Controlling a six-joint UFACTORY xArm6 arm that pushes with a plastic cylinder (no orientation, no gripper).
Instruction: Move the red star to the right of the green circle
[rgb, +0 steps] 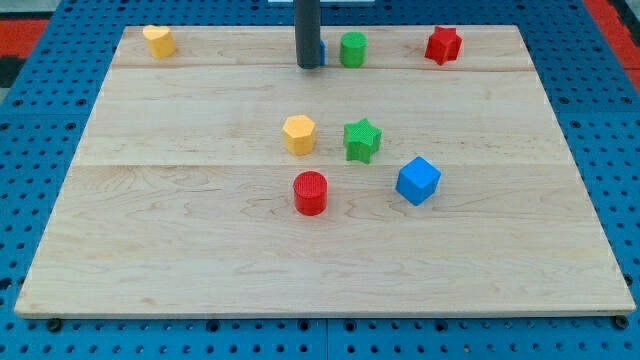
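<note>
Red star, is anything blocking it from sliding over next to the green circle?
No. The red star sits at the view's top right, and bare board lies between it and the green circle. My tip is on the circle's other side, so the circle stands between tip and star.

One camera is looking down at a slant from the near edge, taking in the whole wooden board (200, 250).

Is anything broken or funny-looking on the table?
Nothing looks broken or tipped. One small oddity: a blue block is almost hidden behind my tip, just left of the green circle. The red star sits apart at the view's right.
</note>
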